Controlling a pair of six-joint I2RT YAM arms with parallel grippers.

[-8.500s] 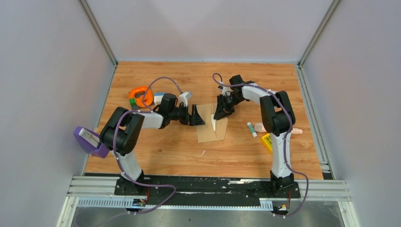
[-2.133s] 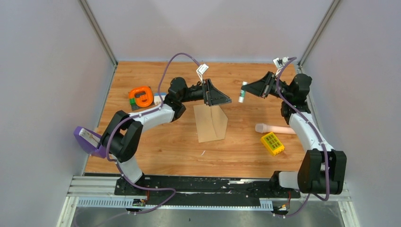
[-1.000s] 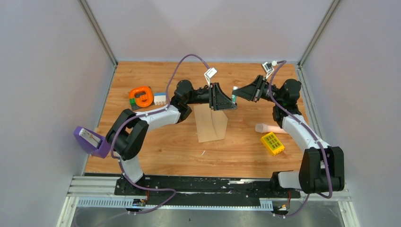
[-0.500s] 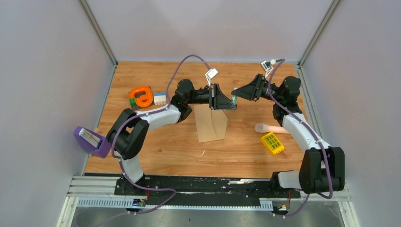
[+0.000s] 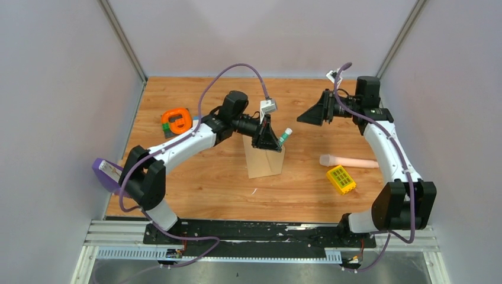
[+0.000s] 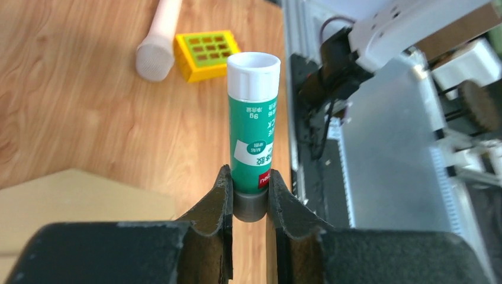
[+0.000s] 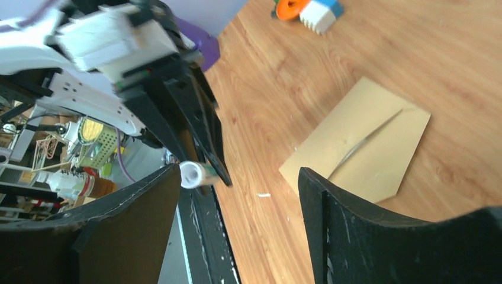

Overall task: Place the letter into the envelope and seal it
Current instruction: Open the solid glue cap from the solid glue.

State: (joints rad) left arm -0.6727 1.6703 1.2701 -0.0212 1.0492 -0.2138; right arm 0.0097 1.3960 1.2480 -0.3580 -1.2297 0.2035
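Wooden table (image 5: pixel 195 183): the left gripper (image 6: pixel 249 186) is clamped on a green glue stick (image 6: pixel 253 130), with the envelope (image 5: pixel 266 164) just at its 6 o'clock, long axis 12-to-6. The letter is unseen, perhaps inside. Farther off at 2 o'clock, the right gripper (image 5: pixel 303 118) has its fingers apart.

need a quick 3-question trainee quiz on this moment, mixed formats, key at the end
1. Multiple choice: what is clamped in the left gripper?
A. the orange tape measure
B. the glue stick
C. the yellow block

2. True or false: the right gripper holds the glue stick.

3. Fill in: the envelope lies flat on the wooden ___.

Key
1. B. The fingers pinch its grey base, and its white end points away from the gripper.
2. False. Its jaws stand wide apart with nothing between them.
3. table
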